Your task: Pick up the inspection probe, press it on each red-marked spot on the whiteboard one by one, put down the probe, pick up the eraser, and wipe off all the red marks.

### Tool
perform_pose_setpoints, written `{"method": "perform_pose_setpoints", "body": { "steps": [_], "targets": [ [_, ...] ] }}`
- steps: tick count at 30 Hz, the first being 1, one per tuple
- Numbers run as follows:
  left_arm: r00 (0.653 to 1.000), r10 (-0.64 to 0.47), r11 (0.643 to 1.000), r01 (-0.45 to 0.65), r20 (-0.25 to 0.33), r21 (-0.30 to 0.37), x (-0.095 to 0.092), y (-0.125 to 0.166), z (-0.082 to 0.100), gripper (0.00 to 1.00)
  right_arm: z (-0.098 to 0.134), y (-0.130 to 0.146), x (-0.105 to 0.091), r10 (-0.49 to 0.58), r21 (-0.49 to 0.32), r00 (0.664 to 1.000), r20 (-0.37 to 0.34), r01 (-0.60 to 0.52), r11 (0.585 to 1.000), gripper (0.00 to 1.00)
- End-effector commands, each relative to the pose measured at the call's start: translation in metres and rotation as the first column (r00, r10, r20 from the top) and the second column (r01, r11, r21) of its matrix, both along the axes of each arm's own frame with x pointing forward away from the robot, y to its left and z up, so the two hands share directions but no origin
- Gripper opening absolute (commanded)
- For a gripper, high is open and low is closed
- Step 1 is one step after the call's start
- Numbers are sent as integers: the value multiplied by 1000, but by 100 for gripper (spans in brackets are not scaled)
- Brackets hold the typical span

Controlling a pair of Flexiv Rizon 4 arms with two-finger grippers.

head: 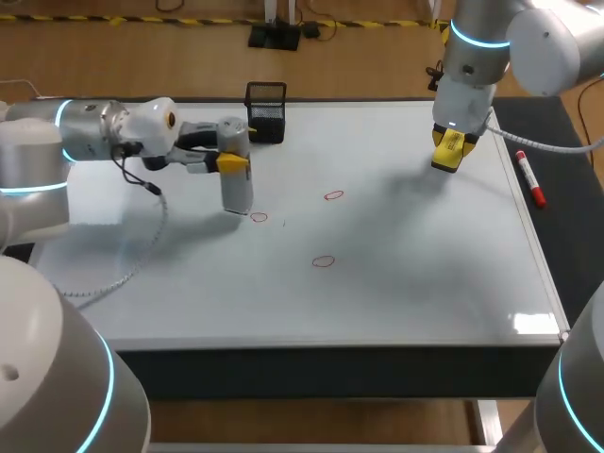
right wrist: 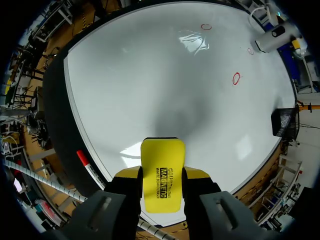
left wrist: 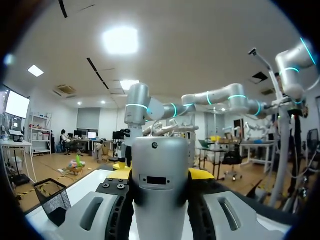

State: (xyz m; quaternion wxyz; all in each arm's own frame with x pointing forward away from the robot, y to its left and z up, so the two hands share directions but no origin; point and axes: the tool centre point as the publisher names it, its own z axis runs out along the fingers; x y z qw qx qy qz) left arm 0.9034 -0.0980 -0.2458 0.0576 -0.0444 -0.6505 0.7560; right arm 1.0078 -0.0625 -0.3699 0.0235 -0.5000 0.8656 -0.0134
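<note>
Plainly, the main risk lies with the left gripper [head: 233, 162], which is clamped on the upright silver inspection probe [head: 236, 184]. The probe's lower end stands just beside the nearest red mark [head: 258, 217] on the whiteboard [head: 425, 274]. I cannot tell whether it touches the board. If it comes down off-centre or tilted, it could miss the ring or smear the ink.

The right gripper [head: 451, 149] is closed on the yellow eraser [right wrist: 162, 172], hanging over the board's far right part, near the red marker [head: 529, 178]. A sweep begun too soon would wipe the other two marks [head: 333, 195] [head: 323, 261] before they are probed. The arms could also meet, since all three rings lie mid-board.

The only container is the black mesh basket [head: 266, 111] at the far edge. Nothing shows in it, though its inside is largely hidden.
</note>
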Motion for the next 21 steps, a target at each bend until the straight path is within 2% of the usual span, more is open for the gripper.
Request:
{"method": "perform_pose_setpoints", "body": {
  "steps": [1,21],
  "targets": [
    [998,58,998,-58,-4,11,-5,20,10,0,1,-1,0,1,-4,1000,-1,-1,1000,0],
    [988,146,989,-145,52,-14,29,118,31,0,1,-1,0,1,-4,1000,-1,-1,1000,0]
  ]
}}
